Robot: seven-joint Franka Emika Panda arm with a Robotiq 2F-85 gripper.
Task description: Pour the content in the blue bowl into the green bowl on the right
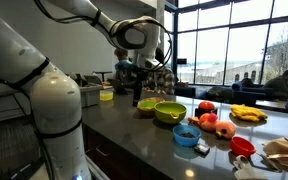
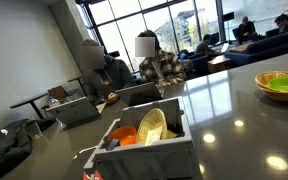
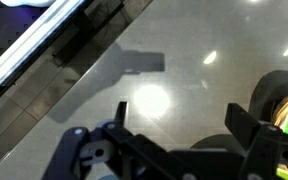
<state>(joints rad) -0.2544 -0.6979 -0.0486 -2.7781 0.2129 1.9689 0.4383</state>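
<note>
Hand (image 3: pixel 164 142) spread, empty, beside green bowl (image 1: pixel 169 112); blue bowl (image 1: pixel 185 133) rests on counter (image 1: pixel 134 132).

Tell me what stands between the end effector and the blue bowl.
In an exterior view, the green bowl sits roughly on the line from the open end effector to the blue bowl, which lies just past it, nearer the camera. A wicker basket also intervenes, and passing above the green bowl looks clear.

- The claw (image 1: pixel 137 100) hangs over the counter (image 1: pixel 129 128).
- A wide bowl (image 1: pixel 169 112) sits on it, just beside the claw.
- A smaller bowl (image 1: pixel 186 134) lies past that one.
</note>
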